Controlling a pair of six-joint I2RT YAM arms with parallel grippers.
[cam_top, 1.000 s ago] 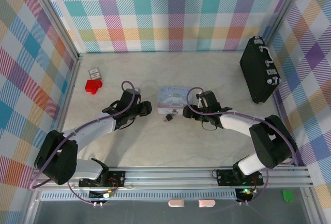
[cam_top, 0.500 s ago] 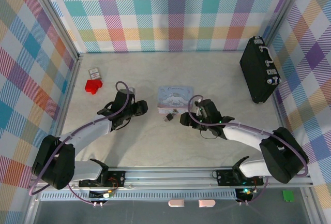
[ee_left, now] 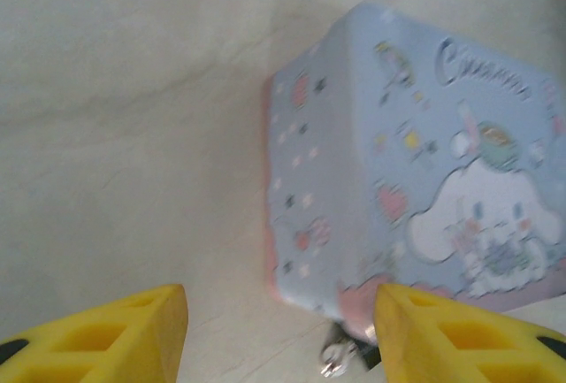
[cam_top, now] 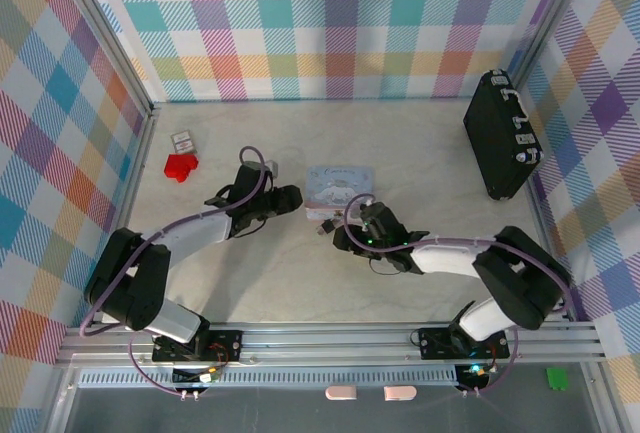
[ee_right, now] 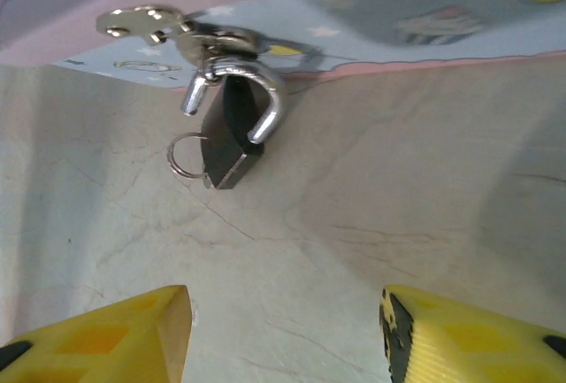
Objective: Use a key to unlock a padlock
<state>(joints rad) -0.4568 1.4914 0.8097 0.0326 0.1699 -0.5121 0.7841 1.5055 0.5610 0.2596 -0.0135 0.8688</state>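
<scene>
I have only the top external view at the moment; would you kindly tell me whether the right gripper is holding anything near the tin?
Observer: No. In the right wrist view the right gripper is open and empty, and the padlock lies on the table ahead of it.
Operator: Thank you. Where is the key?
Observer: I see no loose key, only a ring at the padlock's body, at the foot of the pale blue tin.
Operator: And the left gripper?
Observer: The left gripper is open too, facing a corner of the tin with nothing between its fingers.
</scene>
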